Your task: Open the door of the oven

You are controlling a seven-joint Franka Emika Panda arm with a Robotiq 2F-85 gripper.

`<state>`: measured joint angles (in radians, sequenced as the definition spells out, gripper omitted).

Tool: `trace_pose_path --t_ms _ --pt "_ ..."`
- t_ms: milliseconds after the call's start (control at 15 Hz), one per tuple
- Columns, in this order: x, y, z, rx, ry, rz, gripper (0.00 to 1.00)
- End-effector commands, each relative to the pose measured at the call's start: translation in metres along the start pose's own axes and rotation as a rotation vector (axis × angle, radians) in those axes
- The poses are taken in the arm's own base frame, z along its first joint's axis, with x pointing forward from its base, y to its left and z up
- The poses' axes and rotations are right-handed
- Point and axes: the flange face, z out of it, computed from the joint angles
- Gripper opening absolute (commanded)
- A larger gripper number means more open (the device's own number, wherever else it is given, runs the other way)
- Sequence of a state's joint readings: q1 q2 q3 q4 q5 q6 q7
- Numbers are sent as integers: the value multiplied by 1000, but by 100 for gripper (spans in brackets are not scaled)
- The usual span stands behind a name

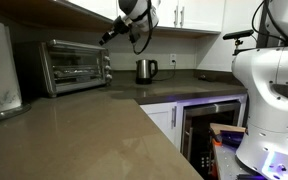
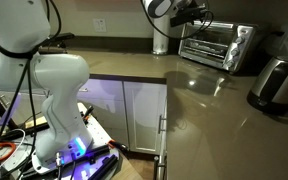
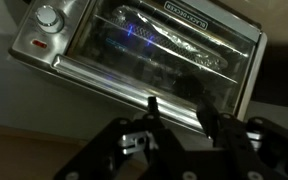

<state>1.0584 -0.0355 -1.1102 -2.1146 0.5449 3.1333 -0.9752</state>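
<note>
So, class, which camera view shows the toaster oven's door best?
The wrist view: the door fills the frame, its glass and metal frame plain to see, with the end effector close to its edge. In both exterior views the door is small and distant, its details lost.

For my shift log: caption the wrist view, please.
Gripper, fingers apart, poised at the handle edge of the closed glass door of the toaster oven.

Dim, grainy wrist view; purple glare streaks the door (image 3: 160, 52).
</note>
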Motion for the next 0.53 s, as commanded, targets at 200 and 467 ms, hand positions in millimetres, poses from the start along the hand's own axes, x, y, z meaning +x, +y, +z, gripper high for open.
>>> trace_pose_path --t_ms 200,467 --pt "27 -26 -14 -54 121 -78 1" --pt "38 -44 -20 -77 179 -101 0"
